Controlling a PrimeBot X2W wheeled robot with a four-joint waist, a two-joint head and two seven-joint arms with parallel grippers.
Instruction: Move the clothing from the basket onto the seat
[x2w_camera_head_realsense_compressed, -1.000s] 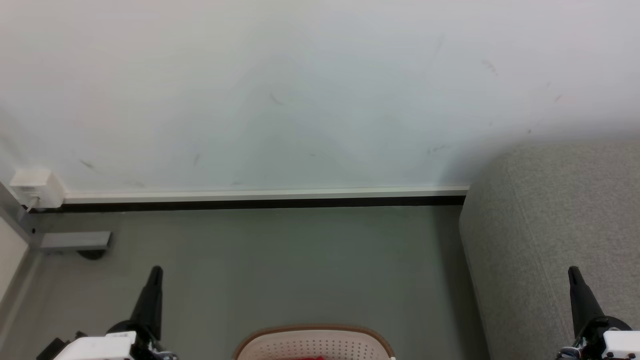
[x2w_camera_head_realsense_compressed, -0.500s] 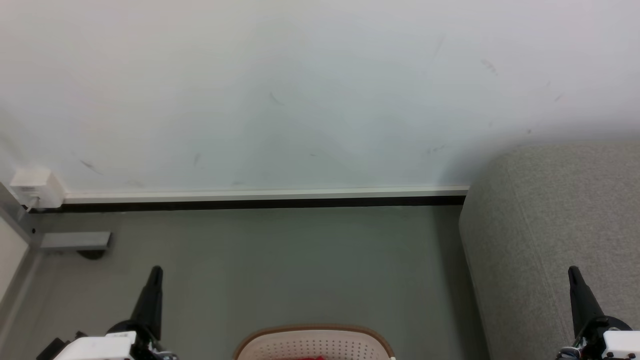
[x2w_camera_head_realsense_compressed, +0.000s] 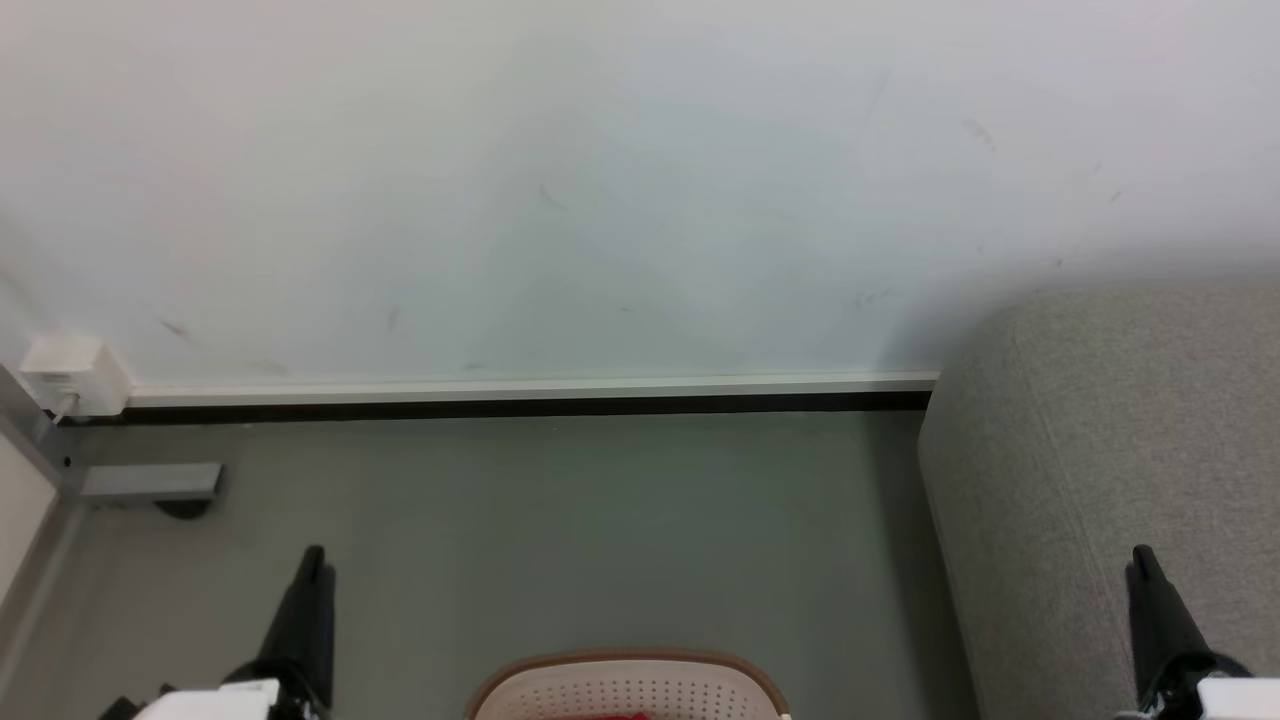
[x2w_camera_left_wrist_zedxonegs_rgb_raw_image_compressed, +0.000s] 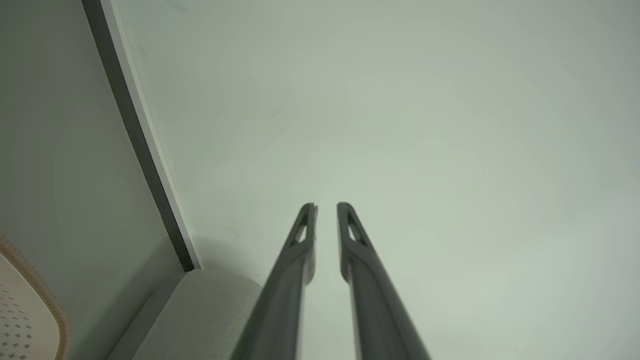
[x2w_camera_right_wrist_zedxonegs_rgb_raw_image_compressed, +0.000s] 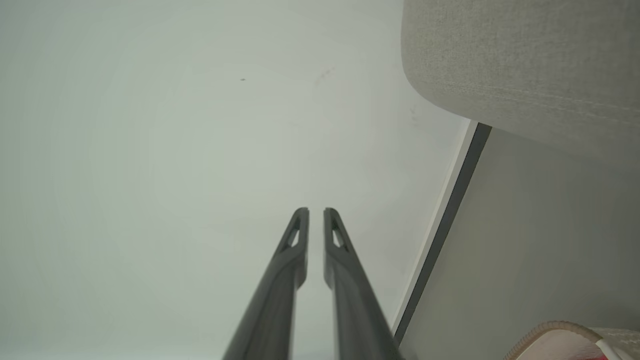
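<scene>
The cream basket (x2w_camera_head_realsense_compressed: 630, 688) with its brown rim sits on the floor at the bottom centre of the head view. A sliver of red clothing (x2w_camera_head_realsense_compressed: 625, 715) shows inside it. The grey seat (x2w_camera_head_realsense_compressed: 1100, 450) rises at the right. My left gripper (x2w_camera_head_realsense_compressed: 314, 553) stands left of the basket, slightly open and holding nothing. My right gripper (x2w_camera_head_realsense_compressed: 1140, 552) is in front of the seat, also slightly open and holding nothing. In the left wrist view the left gripper (x2w_camera_left_wrist_zedxonegs_rgb_raw_image_compressed: 326, 206) points at the wall, with the basket (x2w_camera_left_wrist_zedxonegs_rgb_raw_image_compressed: 25, 320) at lower left. The right gripper (x2w_camera_right_wrist_zedxonegs_rgb_raw_image_compressed: 315, 211) points at the wall beside the seat (x2w_camera_right_wrist_zedxonegs_rgb_raw_image_compressed: 520, 60).
A white wall with a pale skirting board (x2w_camera_head_realsense_compressed: 520, 388) over a dark strip runs across ahead. At the far left, a white box (x2w_camera_head_realsense_compressed: 70, 375) sits on the wall above a grey metal foot (x2w_camera_head_realsense_compressed: 150, 482). Grey floor (x2w_camera_head_realsense_compressed: 600, 520) lies between basket and wall.
Both grippers have sunk slightly toward the bottom edge of the head view. The basket, seat and wall have not shifted.
</scene>
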